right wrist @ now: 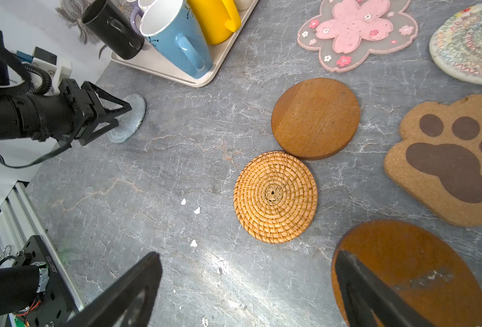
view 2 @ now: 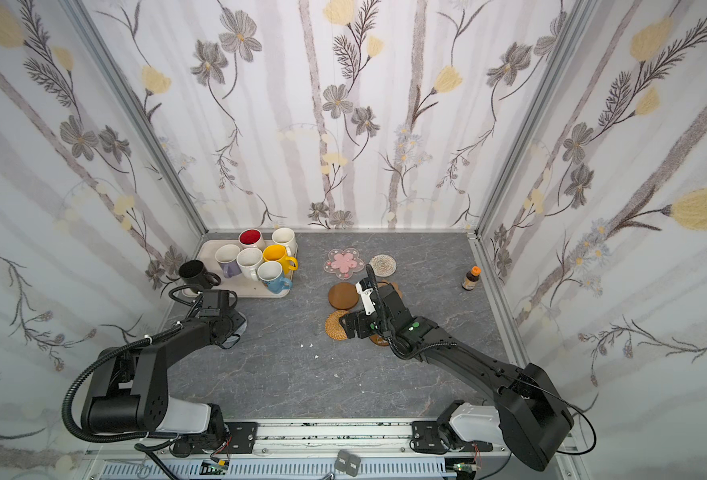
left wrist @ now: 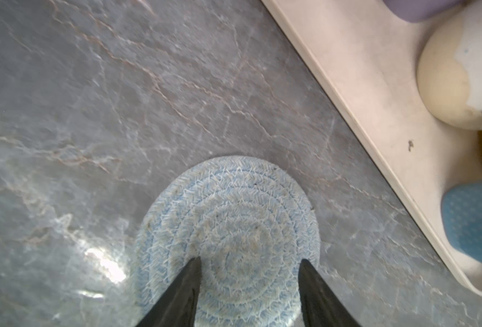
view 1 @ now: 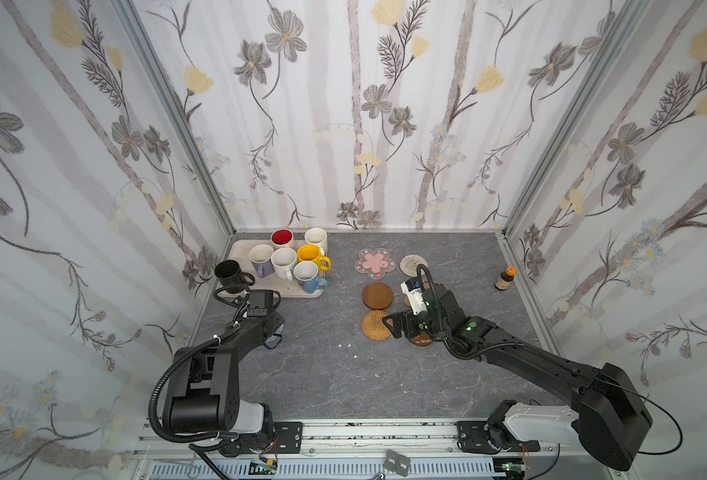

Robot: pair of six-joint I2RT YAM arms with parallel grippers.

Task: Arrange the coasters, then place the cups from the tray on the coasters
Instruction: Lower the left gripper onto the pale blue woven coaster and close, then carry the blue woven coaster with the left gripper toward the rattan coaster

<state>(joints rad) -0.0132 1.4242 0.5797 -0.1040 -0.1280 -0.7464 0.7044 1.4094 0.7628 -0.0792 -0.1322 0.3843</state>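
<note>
Left jaws stand apart, tips (left wrist: 181, 297) down over the grey coaster (left wrist: 228, 226), which lies flat on the counter (view 1: 335, 374) just beside the near edge of the tray (view 1: 240, 250); I cannot tell whether they touch it. Right jaws gape wide and hold nothing, one finger (right wrist: 370, 291) over a wooden disc (right wrist: 404, 269).

Grey marbled stone with pale and rusty veins covers the counter, with a patch of glare and a few white specks (right wrist: 196, 210) near the middle. Seven cups (view 1: 284, 262) crowd the tray in the back left corner. Right of centre lie the blossom mat (view 1: 375, 262) and white mat (view 1: 412, 263) at the back. Nearer are a second disc (view 1: 378, 295) touching the rattan mat (view 1: 374, 325), and the paw mat (right wrist: 446, 161) beside them. A small bottle (view 1: 504, 278) stands by the right wall.

Three walls close the space in, papered (view 1: 343, 104) with grey blossoms and yellow tulips. Aluminium posts (view 1: 204, 174) run up the corners. A metal rail (view 1: 385, 432) carries both arm bases along the front.
</note>
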